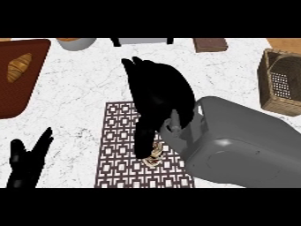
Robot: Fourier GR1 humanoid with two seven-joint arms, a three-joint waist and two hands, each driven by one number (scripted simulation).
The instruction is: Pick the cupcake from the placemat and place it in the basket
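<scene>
My right hand [159, 95] hangs over the placemat [117, 132], fingers straight toward 12 o'clock, gripping nothing. The basket [289, 107] sits well apart at 2 o'clock. My left hand [25, 163] rests open at 8 o'clock. The cupcake [154, 156] peeks out at the right hand's 6 o'clock, on the placemat.

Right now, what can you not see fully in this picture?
Cupcake: head view, mostly hidden under the right hand; it is not held.
Basket: head view, cut off by the right edge.
Bowl: head view, cut off by the top edge.
</scene>
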